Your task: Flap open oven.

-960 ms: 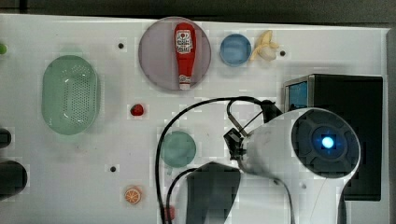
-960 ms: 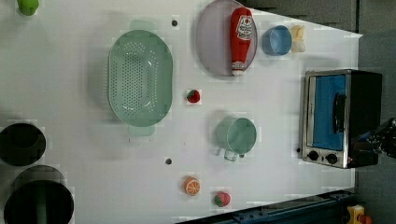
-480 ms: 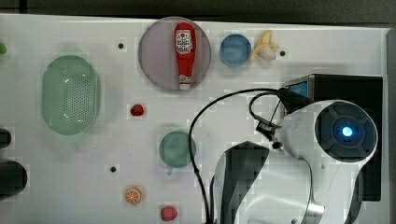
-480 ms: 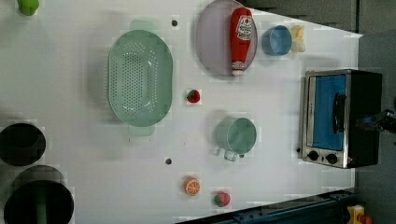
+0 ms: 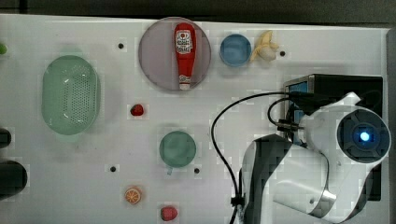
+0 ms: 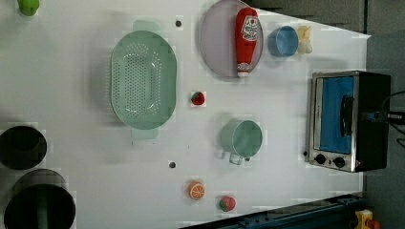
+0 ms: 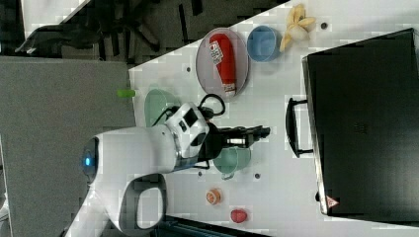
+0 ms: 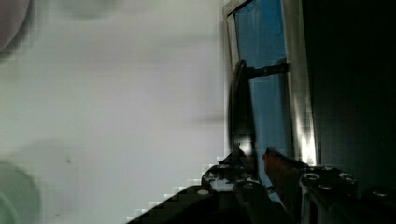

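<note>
Left view shows the oven [image 6: 351, 119] at the table's [image 6: 86, 143] edge on the left view's right, its blue flap door [image 6: 336, 113] shut, the dark handle [image 6: 346, 116] across the glass and 2 black knobs [image 6: 329, 160] on the silver frame beside the door. In the wrist view the gripper [image 8: 259, 161] is still above the handle [image 8: 240, 112], its fingers [image 8: 280, 163] nearly shut and not yet around the bar. In the right view the white arm [image 7: 143, 148] reaches toward the oven [image 7: 365, 123], and the gripper [image 7: 257, 132] appears just short of the handle [image 7: 292, 127]. Near the oven in the left view, a green mug [image 6: 242, 138] stands on the table in front of the door, a blue bowl [image 6: 282, 41] and a peeled banana [image 6: 304, 39] lie beside the oven's far end from the knobs, and a ketchup bottle [image 6: 247, 40] rests on a grey plate [image 6: 215, 43] past them. Farther from the oven lie a strawberry [image 6: 197, 98] and a green colander [image 6: 142, 78].
</note>
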Available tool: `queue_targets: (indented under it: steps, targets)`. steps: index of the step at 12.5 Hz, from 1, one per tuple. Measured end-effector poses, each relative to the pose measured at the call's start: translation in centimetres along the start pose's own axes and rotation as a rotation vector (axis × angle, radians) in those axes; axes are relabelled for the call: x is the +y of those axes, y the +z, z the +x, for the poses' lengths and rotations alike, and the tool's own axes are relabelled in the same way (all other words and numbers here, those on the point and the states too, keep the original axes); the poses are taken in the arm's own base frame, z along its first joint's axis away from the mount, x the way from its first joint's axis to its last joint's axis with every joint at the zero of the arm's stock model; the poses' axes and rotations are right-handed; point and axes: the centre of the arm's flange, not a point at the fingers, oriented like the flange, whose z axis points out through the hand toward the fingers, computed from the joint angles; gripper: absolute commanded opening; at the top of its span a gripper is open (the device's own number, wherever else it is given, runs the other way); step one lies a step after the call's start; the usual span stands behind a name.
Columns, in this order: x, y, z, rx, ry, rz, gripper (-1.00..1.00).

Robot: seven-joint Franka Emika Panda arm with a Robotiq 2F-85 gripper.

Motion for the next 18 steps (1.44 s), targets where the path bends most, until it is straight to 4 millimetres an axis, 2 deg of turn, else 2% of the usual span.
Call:
queue_targets:
  steps: [3, 5, 8, 13, 18]
  targets:
    - [3.3, 2.7, -0.6, -0.010, 0.002, -0.018, -0.65]
    - [4.0, 4.7, -0.7, -0.029, 0.002, -0.029, -0.65]
    - [3.3, 7.0, 0.0, -0.019, -0.019, -0.043, -0.65]
    - [1.1, 10.7, 0.0, -0.018, -0.079, -0.056, -0.65]
    - [-0.5, 10.7, 0.5, -0.019, -0.129, -0.075, -0.65]
